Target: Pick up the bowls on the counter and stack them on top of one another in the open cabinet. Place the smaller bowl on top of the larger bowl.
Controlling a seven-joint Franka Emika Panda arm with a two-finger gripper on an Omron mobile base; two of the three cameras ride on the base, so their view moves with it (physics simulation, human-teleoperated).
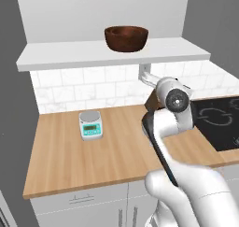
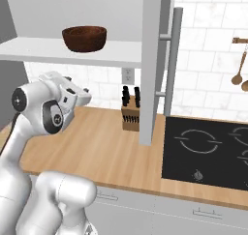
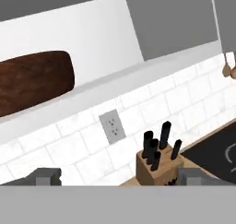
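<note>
From the left base view I see one wide dark brown bowl (image 1: 126, 37) sitting upright on the shelf board of the open cabinet (image 1: 70, 55), above the bench (image 1: 112, 151). Whether a second bowl sits nested in it I cannot tell. A small kitchen scale (image 1: 90, 124) stands on the bench below and to the left of the bowl; its teal display carries marks too small for me to read. My arm's wrist hangs below the shelf, right of the bowl.

From the right base view, the bowl (image 2: 84, 38) rests on the same shelf, and a knife block (image 2: 131, 112) stands on the bench below it to the right, beside the black hob (image 2: 208, 152).

In the hand view, my pincer (image 3: 120, 176) is released, its tips spread wide with nothing between them. The bowl (image 3: 34, 82) lies up left of them, the knife block (image 3: 156, 161) just above them, near a wall socket (image 3: 112, 126).
</note>
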